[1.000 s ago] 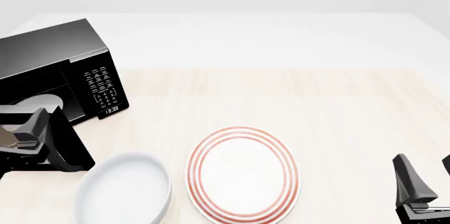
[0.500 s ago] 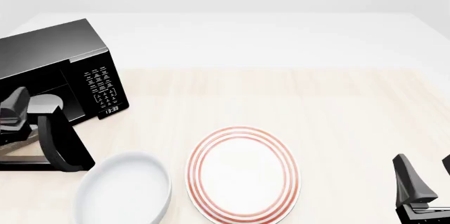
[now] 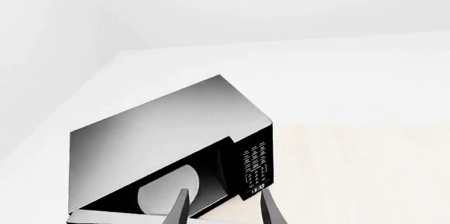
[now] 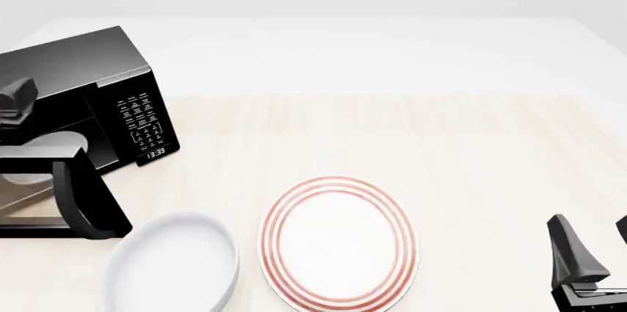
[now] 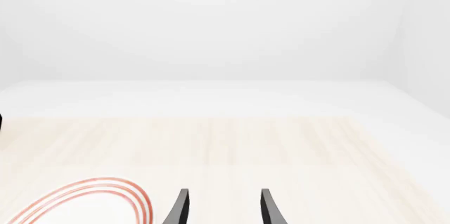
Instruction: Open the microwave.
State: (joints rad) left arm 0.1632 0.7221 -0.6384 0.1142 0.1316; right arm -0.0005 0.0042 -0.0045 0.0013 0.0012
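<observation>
The large glossy black microwave sits at the table's far left, its door swung open. Near its door lie a plain white bowl and a red-ringed white plate. The left gripper hovers in front of the microwave, jaws parted and empty; the right gripper, well apart from it, likewise.

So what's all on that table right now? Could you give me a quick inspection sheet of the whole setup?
Surface: pale wood-look table, white beyond it.
Job's things: black microwave at far left, door swung open toward the arms, pale turntable visible inside.
Clutter: white bowl; red-ringed plate beside it.
Grippers: left gripper open, holding nothing, apart from the door; right gripper open, empty, near the table's right edge.
Cables: nothing seen.
Surroundings: plain white walls.
</observation>
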